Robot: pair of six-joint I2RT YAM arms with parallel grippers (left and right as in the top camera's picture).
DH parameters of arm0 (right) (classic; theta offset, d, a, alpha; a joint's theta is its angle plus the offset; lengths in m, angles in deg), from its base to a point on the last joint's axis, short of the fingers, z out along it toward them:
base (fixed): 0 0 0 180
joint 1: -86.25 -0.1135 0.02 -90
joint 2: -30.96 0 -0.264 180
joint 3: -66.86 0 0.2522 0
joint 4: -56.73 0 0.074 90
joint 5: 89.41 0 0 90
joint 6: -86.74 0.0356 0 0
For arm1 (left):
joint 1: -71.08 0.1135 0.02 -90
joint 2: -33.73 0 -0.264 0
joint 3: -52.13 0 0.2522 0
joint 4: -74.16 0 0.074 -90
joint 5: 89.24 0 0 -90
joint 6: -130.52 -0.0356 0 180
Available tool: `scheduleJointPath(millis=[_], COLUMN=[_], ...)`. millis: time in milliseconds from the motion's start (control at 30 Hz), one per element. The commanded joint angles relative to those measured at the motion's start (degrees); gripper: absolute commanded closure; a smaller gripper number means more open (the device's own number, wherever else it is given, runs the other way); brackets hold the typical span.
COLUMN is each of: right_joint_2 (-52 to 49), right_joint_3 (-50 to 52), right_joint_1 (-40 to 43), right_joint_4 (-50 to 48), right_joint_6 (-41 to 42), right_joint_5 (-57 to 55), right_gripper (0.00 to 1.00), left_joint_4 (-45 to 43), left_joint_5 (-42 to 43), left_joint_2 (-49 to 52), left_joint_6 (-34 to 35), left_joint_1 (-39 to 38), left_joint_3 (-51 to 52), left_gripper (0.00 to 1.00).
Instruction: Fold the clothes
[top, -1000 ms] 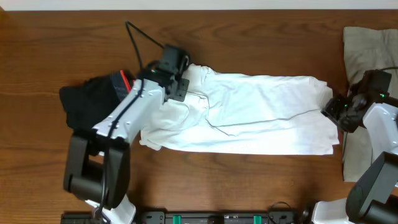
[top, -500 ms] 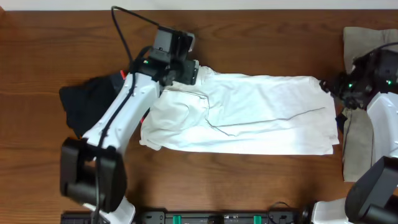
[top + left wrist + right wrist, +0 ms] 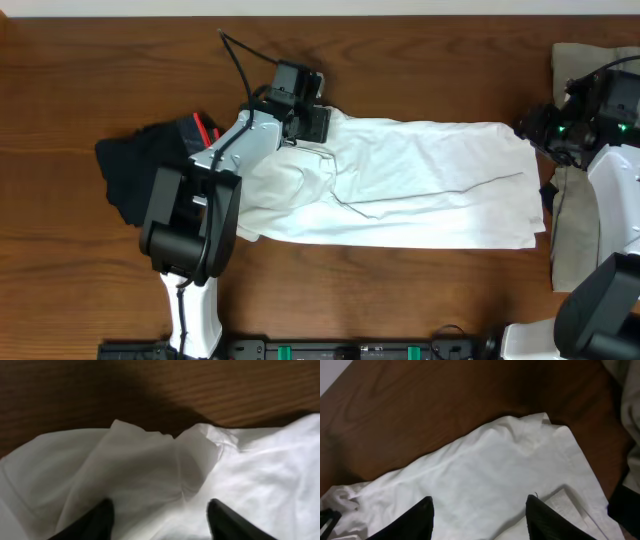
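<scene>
White T-shirt lies mid-bench as a long band running left to right, rumpled at its left end and flatter toward the right. A thin dark line crosses its front. The brown wooden bench is bare along the far side.

Black shorts are bunched at the left, touching the shirt's left end, with a red patch of waistband at their far edge. A khaki-grey garment sits in the far right corner and trails down the right edge, just beside the shirt's right end.

Left end effector is at the shirt's far left corner. In the wrist view it is released: the two dark fingertips stand well apart, with puckered white cloth between and beyond them. No fold is pinched. A black cable loops off the arm toward the far side.

Right end effector is at the shirt's far right corner. It is also released, with fingertips spread over flat white cloth. The corner of the shirt lies beyond them on bare wood, and khaki cloth shows at the upper right of that view.
</scene>
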Motion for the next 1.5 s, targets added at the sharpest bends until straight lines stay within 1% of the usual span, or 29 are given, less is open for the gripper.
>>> scheduleJointPath(millis=[0,67,167,233,300,333,367,500,567,633,733,767,900,967,1000,1033,1100,1333,1433,1467], right_joint_2=[-0.17,-0.17,-0.17,-0.17,-0.17,-0.17,-0.17,-0.17,-0.17,-0.17,-0.17,-0.17,-0.17,-0.17,-0.17,-0.17,-0.17,-0.17,-0.17,-0.17], right_joint_3=[-0.9,-0.9,-0.9,-0.9,-0.9,-0.9,-0.9,-0.9,-0.9,-0.9,-0.9,-0.9,-0.9,-0.9,-0.9,-0.9,-0.9,-0.9,-0.9,-0.9], right_joint_1=[-0.55,-0.55,-0.55,-0.55,-0.55,-0.55,-0.55,-0.55,-0.55,-0.55,-0.55,-0.55,-0.55,-0.55,-0.55,-0.55,-0.55,-0.55,-0.55,-0.55], right_joint_4=[-0.22,-0.17,-0.15,-0.15,-0.11,-0.09,0.0,0.61,0.74,0.72,0.72,0.72,0.74,0.74,0.76,0.76,0.7,0.7,0.5,0.42], right_joint_6=[-0.87,-0.87,-0.87,-0.85,-0.85,-0.85,-0.85,-0.85,-0.85,-0.85,-0.85,-0.85,-0.85,-0.87,-0.87,-0.87,-0.85,-0.83,-0.83,-0.83], right_joint_5=[0.44,-0.04,-0.44,-0.44,-0.42,-0.42,-0.42,-0.42,-0.44,-0.44,-0.52,-0.66,-0.85,-0.9,-1.05,-1.07,-1.07,-2.54,-2.56,-2.56], right_gripper=[0.43,0.43,0.43,0.43,0.44,0.44,0.44,0.44,0.44,0.44,0.45,0.44,0.44,0.44,0.44,0.44,0.44,0.43,0.43,0.43], left_joint_4=[-0.63,-0.5,-0.31,-0.13,0.07,0.24,0.59,4.7,7.23,8.13,7.93,7.65,6.12,5.29,4.59,3.91,3.21,3.63,3.63,3.65], left_joint_5=[-0.09,-0.9,-0.92,-0.92,-0.96,-1.14,-1.31,-2.73,-6.23,-7.96,-8.02,-8.02,-7.87,-6.54,-5.51,-4.94,-4.76,-5.01,-5.4,-5.81], left_joint_2=[0.61,0.87,1.25,1.4,1.53,1.6,1.64,1.57,1.57,1.6,1.6,1.66,2.82,3.08,3.06,2.99,2.84,2.29,2.97,3.37], left_joint_6=[0.31,0.28,0.24,0.04,0.04,0.04,0.07,0.07,0.04,-0.59,-2.23,-2.34,-2.21,-0.9,-0.79,-0.76,0.57,0.72,0.7,0.7], left_joint_1=[-0.09,-0.09,-0.09,-0.09,-0.09,-0.09,-0.09,-0.09,-0.09,-0.09,-0.09,-0.09,-0.15,-0.42,-0.63,-0.87,-1.4,-2.75,-2.78,-2.78], left_joint_3=[-0.55,-0.52,-0.52,-0.52,-0.52,-0.52,-0.52,-0.55,-0.52,-0.52,-0.48,-0.46,-0.42,-0.42,-0.44,-0.46,-0.74,-2.23,-1.92,-1.92], left_gripper=[0.44,0.5,0.63,0.67,0.67,0.64,0.59,0.46,0.46,0.45,0.45,0.45,0.46,0.46,0.45,0.4,0.36,0.36,0.47,0.48])
